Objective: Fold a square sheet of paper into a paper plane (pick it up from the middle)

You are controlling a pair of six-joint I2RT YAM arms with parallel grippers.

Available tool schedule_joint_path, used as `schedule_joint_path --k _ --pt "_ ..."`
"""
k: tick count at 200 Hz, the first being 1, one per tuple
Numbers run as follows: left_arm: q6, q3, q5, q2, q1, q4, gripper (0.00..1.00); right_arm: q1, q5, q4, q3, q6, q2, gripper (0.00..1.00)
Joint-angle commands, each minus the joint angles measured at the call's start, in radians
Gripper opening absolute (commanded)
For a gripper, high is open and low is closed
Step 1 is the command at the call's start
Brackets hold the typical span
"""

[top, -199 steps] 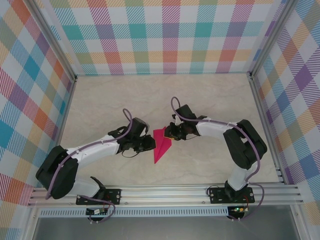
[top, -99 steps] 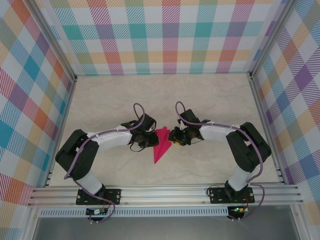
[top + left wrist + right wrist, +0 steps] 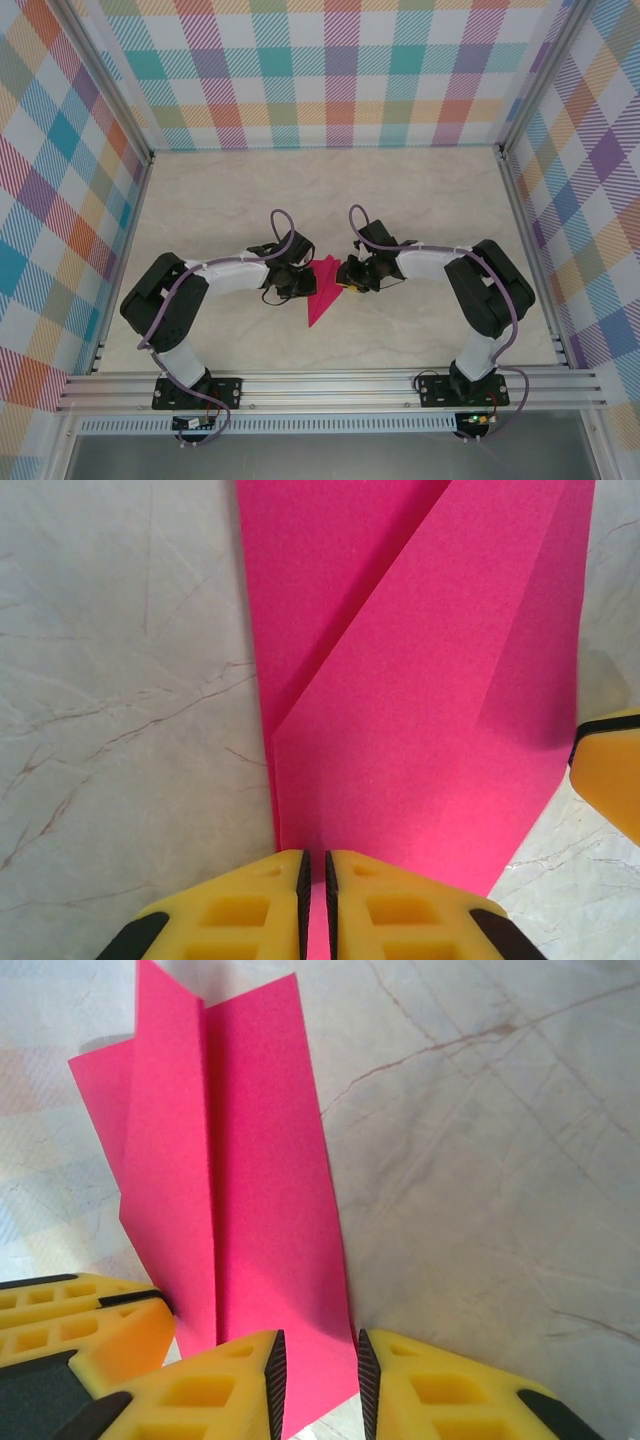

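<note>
The left gripper [image 3: 315,860] is slightly open at the pink paper [image 3: 420,730]. The right gripper [image 3: 317,1345] sits at its other side; I cannot tell if it squeezes.

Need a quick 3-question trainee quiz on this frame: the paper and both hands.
1. True or false: the left hand is pinched on the paper.
2. Where is the paper? A) between the two hands B) in a tray C) on the floor
3. Fill in: the fingers of the ___ hand stand wider apart.
Key: 1 false; 2 A; 3 right. The right hand has a corner of the paper in its gap.
</note>
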Motion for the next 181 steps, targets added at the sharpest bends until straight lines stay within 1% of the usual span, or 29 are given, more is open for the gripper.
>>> schedule_joint_path --k 1,54,102,127,181 --pt "0.016 0.004 0.007 0.025 0.012 -0.014 0.15 -0.001 -0.036 0.028 -0.003 0.005 0.017 0.27" --pt "0.019 0.002 0.012 0.044 0.012 -0.017 0.15 -0.001 -0.041 0.029 0.005 0.007 0.029 0.27" --pt "0.019 -0.008 0.008 0.038 0.012 -0.019 0.15 -0.001 -0.078 0.071 0.016 0.009 0.031 0.31" --pt "0.02 -0.01 0.008 0.037 0.013 -0.02 0.15 -0.005 -0.044 0.034 0.052 -0.019 0.041 0.33" --pt "0.018 -0.009 0.015 0.038 0.012 -0.014 0.15 -0.039 -0.059 0.034 0.112 -0.066 0.1 0.35"
